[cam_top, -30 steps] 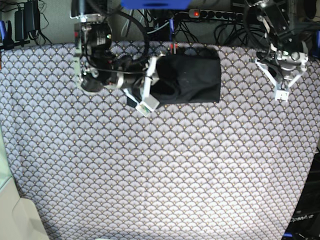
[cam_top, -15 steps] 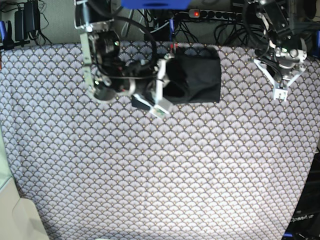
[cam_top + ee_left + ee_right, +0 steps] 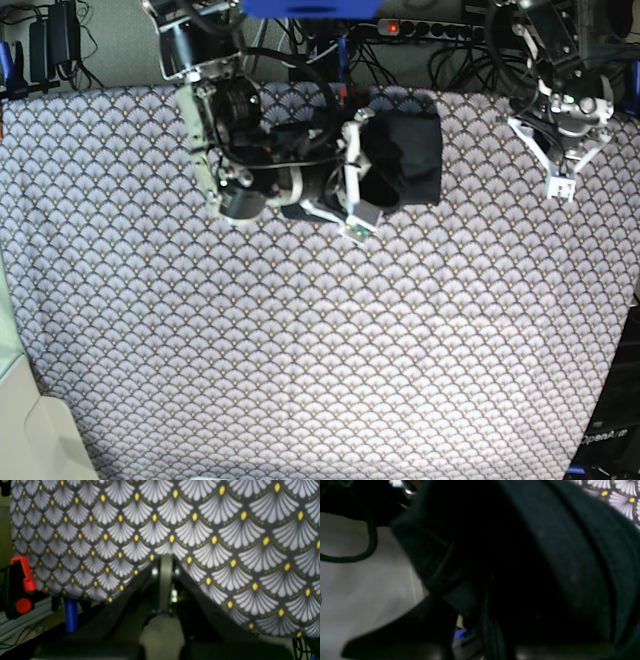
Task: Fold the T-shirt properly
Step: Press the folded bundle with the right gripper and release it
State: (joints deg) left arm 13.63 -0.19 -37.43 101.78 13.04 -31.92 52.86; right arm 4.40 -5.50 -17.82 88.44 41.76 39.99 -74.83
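Observation:
The black T-shirt (image 3: 412, 150) lies folded into a small block at the back middle of the patterned table. My right gripper (image 3: 357, 180) is at its left side, shut on the cloth's left edge, which is lifted and carried over the rest. In the right wrist view the dark T-shirt (image 3: 570, 555) fills most of the frame right at the fingers. My left gripper (image 3: 558, 188) hangs shut and holding nothing above the table's far right, well away from the shirt. Its closed fingers (image 3: 165, 562) point down at the tablecloth.
A scallop-patterned tablecloth (image 3: 320, 340) covers the whole table. A power strip (image 3: 440, 28) and cables run along the back edge. A black and red clamp (image 3: 20, 585) sits at the table's edge beside my left gripper. A beige object (image 3: 30, 440) lies at the front left corner.
My right gripper has moved right with the shirt's left edge, folding it over, so the visible shirt is narrower. The left arm has hardly moved.

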